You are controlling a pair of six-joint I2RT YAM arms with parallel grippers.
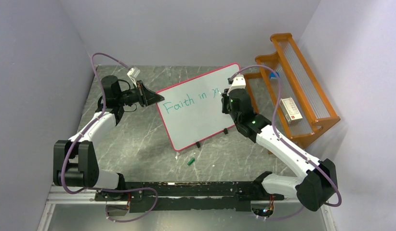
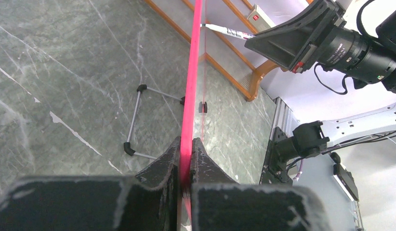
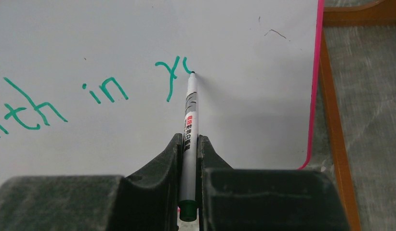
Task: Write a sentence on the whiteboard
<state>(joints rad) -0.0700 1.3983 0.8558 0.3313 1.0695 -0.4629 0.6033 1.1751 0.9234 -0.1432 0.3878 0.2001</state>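
The whiteboard (image 1: 196, 113) with its pink-red frame stands tilted on the stone table. Green writing on it reads "Faith in y" plus a started stroke: the sentence (image 1: 189, 100), (image 3: 104, 91). My left gripper (image 1: 155, 97) is shut on the board's left edge; the left wrist view shows its jaws pinching the pink frame (image 2: 191, 96). My right gripper (image 1: 225, 98) is shut on a white marker (image 3: 189, 130) with a green end. The marker's tip touches the whiteboard (image 3: 254, 72) just right of the "y".
An orange wooden rack (image 1: 295, 91) stands right of the board with a small white box (image 1: 291, 111) on it. A green marker cap (image 1: 191, 160) lies on the table in front of the board. The board's wire feet (image 2: 138, 120) rest on the table.
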